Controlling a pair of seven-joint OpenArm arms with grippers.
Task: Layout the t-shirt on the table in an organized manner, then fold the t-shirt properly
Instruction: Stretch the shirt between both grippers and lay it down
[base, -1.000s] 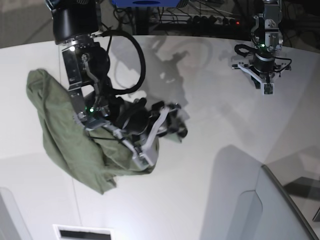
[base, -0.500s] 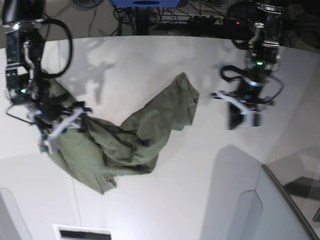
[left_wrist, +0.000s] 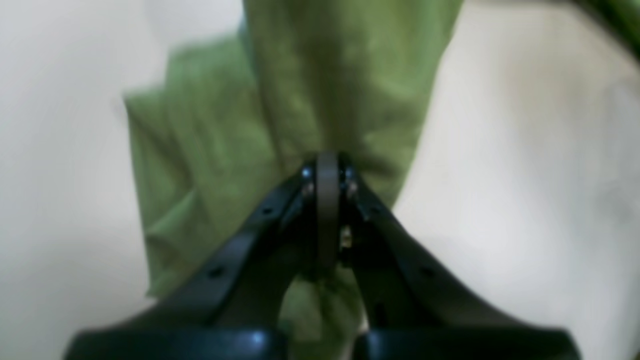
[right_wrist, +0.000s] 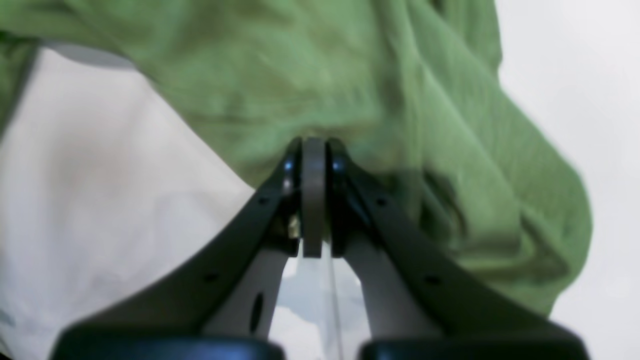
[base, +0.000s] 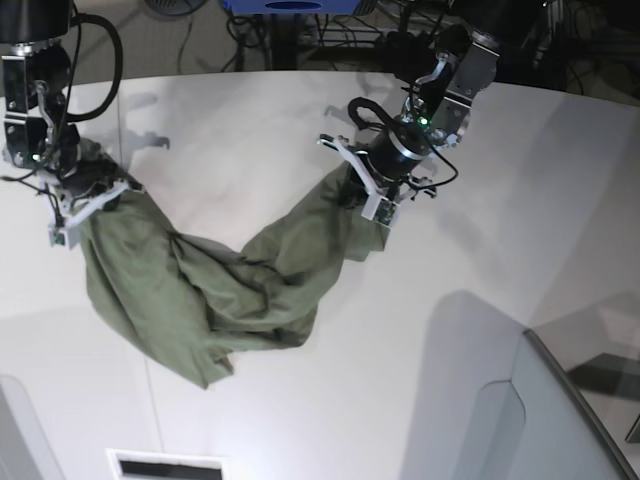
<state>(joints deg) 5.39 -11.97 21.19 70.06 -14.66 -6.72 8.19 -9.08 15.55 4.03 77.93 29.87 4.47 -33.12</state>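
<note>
The olive-green t-shirt (base: 200, 290) lies crumpled in a long band across the white table (base: 250, 120). My left gripper (base: 379, 210) is at the band's right end, and in the left wrist view it (left_wrist: 327, 167) is shut with green cloth (left_wrist: 340, 75) pinched at its tips. My right gripper (base: 68, 228) is at the shirt's upper left corner. In the right wrist view it (right_wrist: 313, 147) is shut on a fold of the cloth (right_wrist: 350, 65). Collar and sleeves are hidden in the folds.
A grey angled panel (base: 560, 420) rises at the front right. A dark slot (base: 165, 466) sits at the front edge. Cables and a power strip (base: 420, 38) lie beyond the table's far edge. Bare tabletop (base: 520, 200) lies right of the shirt.
My left arm has swung in from the far right onto the shirt's right end. My right gripper has shut on the left corner and moved down.
</note>
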